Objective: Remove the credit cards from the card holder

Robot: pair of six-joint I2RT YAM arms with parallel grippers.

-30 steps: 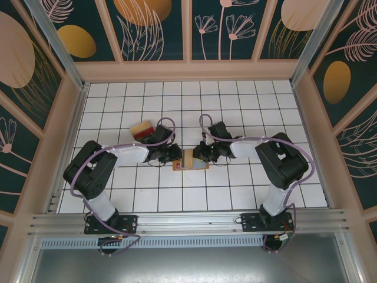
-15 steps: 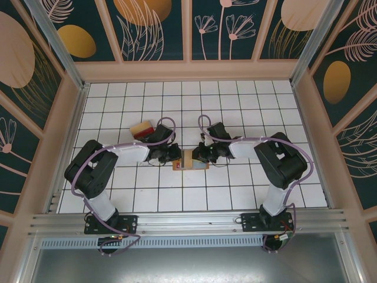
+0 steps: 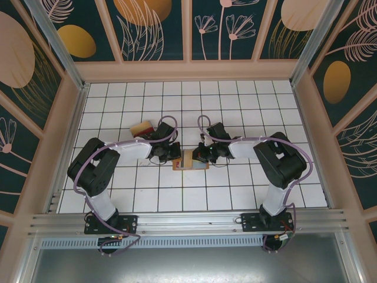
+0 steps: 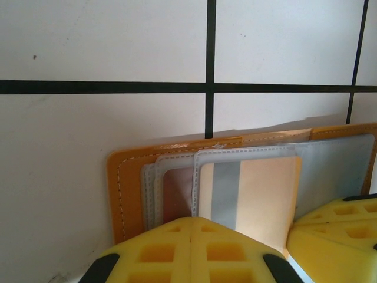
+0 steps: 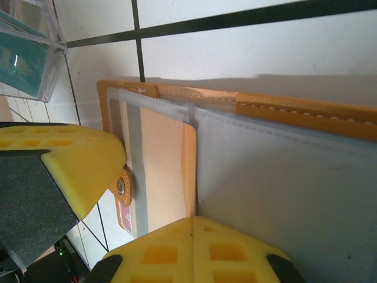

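Card holder (image 3: 189,160), tan card (image 4: 265,197) pocketed, snap button (image 5: 121,187) from right wrist

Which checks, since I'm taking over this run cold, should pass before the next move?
1. The card holder lies open: ok.
2. The left claw is shut: ok.
3. The right claw is shut: ok.
4. The tan card is out of the card holder: not ok, it lies in a clear pocket.
5. Either claw grips the tan card: cannot tell, its near edge is hidden under the claws.
6. The loose cards lie apart from the card holder: ok.
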